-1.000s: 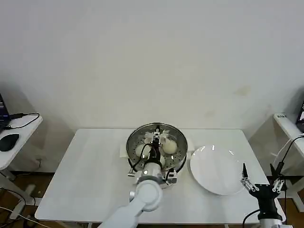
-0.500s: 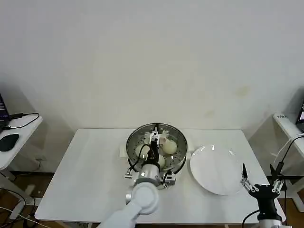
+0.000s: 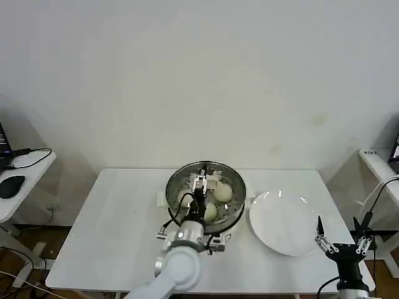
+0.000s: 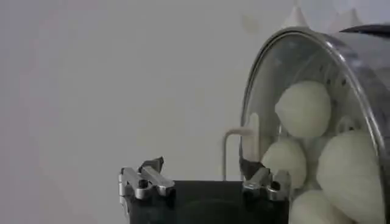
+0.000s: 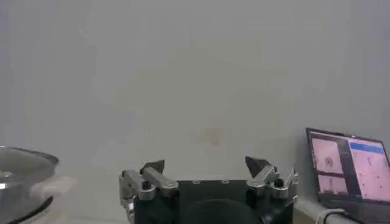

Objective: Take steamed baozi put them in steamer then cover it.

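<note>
The left pincer (image 3: 198,182) hangs over the steamer (image 3: 206,194), its 2 metal fingers spread apart with nothing between them. In the left wrist view the left pincer (image 4: 204,178) shows the same gap, each finger tipped with a dark pointed pad, one fingertip (image 4: 251,167) close against the clear glass of the cover (image 4: 304,109). That cover is a round domed lid with a bright metal rim, seated on the steamer, and a cream-white bar handle (image 4: 237,146) stands out from its centre.

Through the glass the steamed baozi (image 4: 303,108) appear as smooth, rounded, cream-white buns packed close together; 4 can be made out in the left wrist view. From the head view the steamed baozi (image 3: 222,192) rest on a perforated shiny tray inside the round stainless-steel pot, which sits at the middle of the white tabletop (image 3: 118,218).

Just beside the steamer, toward the robot's right, lies a flat, glossy white plate (image 3: 283,223).

The right pincer (image 3: 340,237) waits near the tabletop's right front corner, beside the plate, fingers spread wide and holding nothing; the right wrist view shows the right pincer (image 5: 207,176) likewise parted.
</note>
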You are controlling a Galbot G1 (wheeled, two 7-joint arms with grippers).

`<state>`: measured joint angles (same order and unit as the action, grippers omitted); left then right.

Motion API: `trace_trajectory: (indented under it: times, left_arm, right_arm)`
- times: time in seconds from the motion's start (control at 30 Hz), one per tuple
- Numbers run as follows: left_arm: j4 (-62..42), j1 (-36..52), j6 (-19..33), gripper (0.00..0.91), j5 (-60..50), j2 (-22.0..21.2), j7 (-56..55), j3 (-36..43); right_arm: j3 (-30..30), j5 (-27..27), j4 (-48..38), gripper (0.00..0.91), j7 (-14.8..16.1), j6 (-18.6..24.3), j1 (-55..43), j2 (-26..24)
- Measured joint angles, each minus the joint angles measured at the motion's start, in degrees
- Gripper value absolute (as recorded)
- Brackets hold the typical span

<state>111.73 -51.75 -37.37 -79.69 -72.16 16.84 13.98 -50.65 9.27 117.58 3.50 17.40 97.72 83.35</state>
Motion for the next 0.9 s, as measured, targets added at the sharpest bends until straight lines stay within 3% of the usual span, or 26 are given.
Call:
trace_trajectory:
  times: [0.47,0.67,0.9]
  left_arm:
    - [13.4,-7.0,2.7,0.907,8.5,5.0,-4.5,-7.4]
    - [17.8,-13.6,6.4,0.907,23.8,5.7,-10.7,-16.8]
    - [18.5,-24.6,17.7,0.907,49.6,5.4,-17.9,-32.7]
  right_arm:
    - [0.1,0.0,0.0,0.907,-0.2,0.7,0.8,-0.3]
    - [0.2,0.6,0.2,0.907,-0.2,0.9,1.2,-1.0]
    - [1.5,1.0,1.3,0.907,-0.1,-0.3,1.7,-1.6]
